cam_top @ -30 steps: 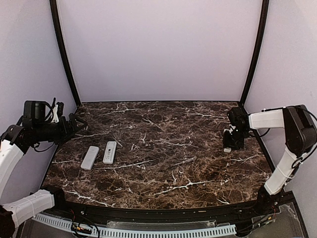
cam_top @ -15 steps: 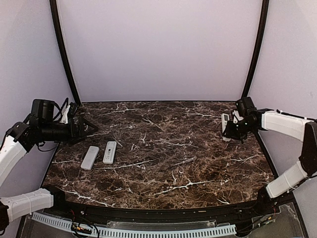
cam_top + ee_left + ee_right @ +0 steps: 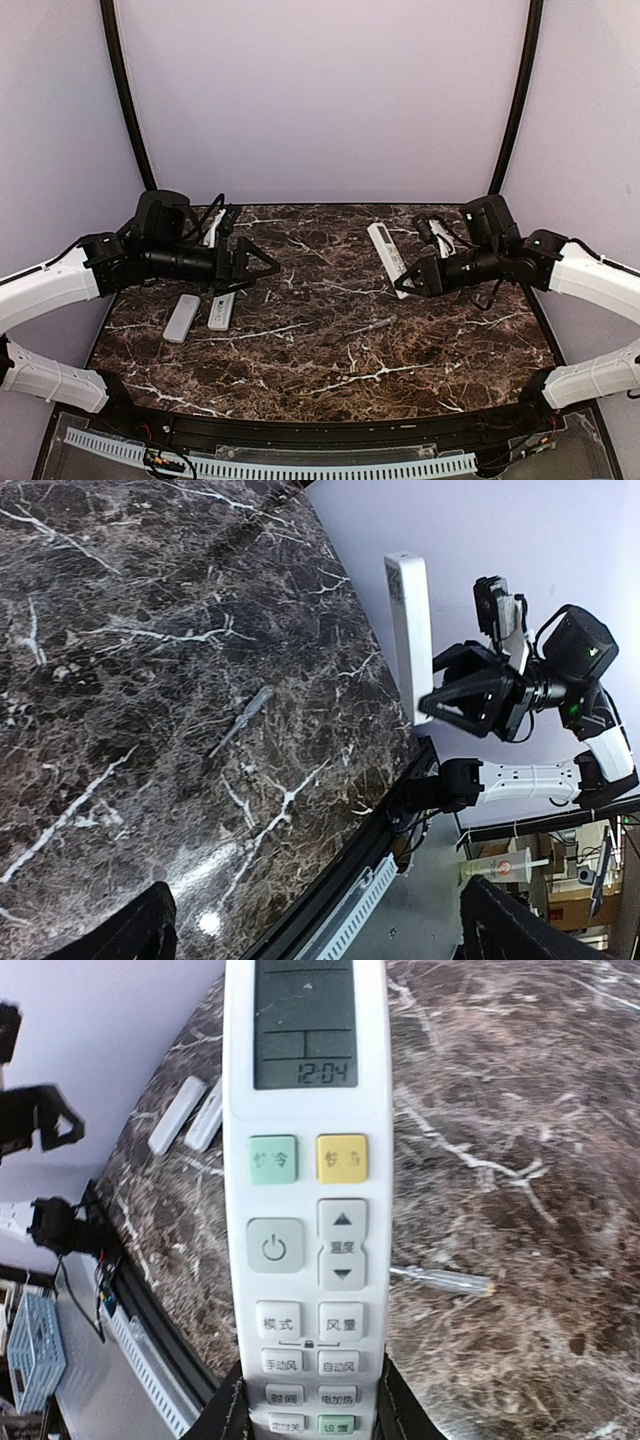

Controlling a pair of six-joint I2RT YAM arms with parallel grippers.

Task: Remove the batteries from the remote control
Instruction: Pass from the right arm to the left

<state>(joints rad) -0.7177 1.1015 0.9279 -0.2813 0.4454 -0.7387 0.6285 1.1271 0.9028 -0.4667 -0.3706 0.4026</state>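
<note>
My right gripper (image 3: 413,279) (image 3: 305,1422) is shut on the lower end of a white remote control (image 3: 384,252) (image 3: 304,1160). It holds the remote above the table's right half, tilted up and back. The button face and lit display fill the right wrist view. The same remote (image 3: 410,630) stands out against the wall in the left wrist view. My left gripper (image 3: 258,268) (image 3: 320,935) hangs open over the left half of the table, pointing right, with nothing between its fingers. No batteries are in view.
Two more white remotes (image 3: 182,318) (image 3: 221,307) lie side by side at the table's left, below the left gripper. A thin clear-handled screwdriver (image 3: 372,326) (image 3: 442,1280) (image 3: 240,723) lies on the dark marble table (image 3: 330,370) right of centre.
My right gripper has lifted the remote from the table's right edge and carried it left toward the centre. The left arm has swung right, from the left edge out over the table.
</note>
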